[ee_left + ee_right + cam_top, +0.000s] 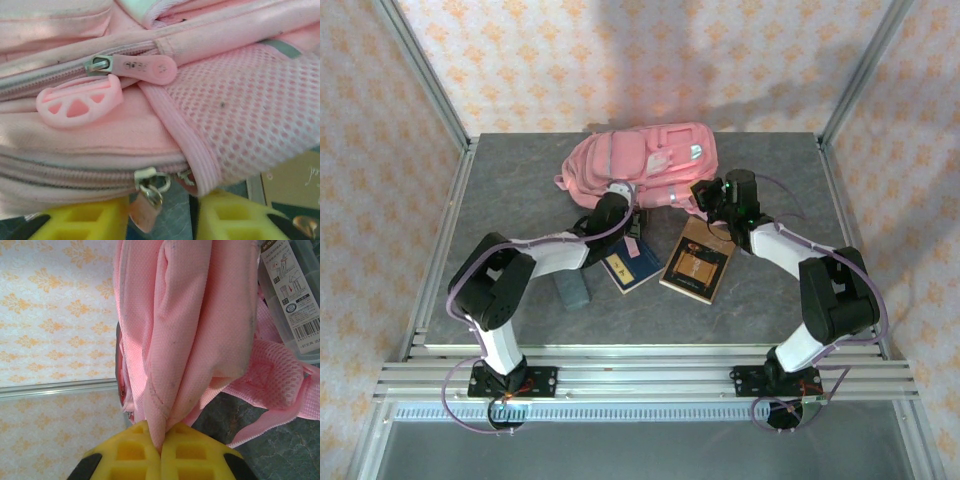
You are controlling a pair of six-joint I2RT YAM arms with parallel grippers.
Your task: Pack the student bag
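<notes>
The student bag [640,165] is a large pink backpack lying at the back middle of the table. My left gripper [623,196] is at the bag's near edge. In the left wrist view its yellow fingers [80,220] stand apart around a small pink zip pull [146,210] that hangs from the lower zip. The pull rests by the left finger and is clear of the right one. Above it lie a second zip pull [150,67], a pink slice-shaped charm [80,100] and a mesh side pocket [250,115]. My right gripper [161,440] is shut on a fold of the bag's pink fabric [185,330] at the bag's right end [705,195].
A blue book [630,263] and a brown book [698,262] lie on the grey table in front of the bag. A grey-blue block [571,288] lies to their left. A clear plastic box with a label [295,295] is beside the bag. Metal frame posts border the table.
</notes>
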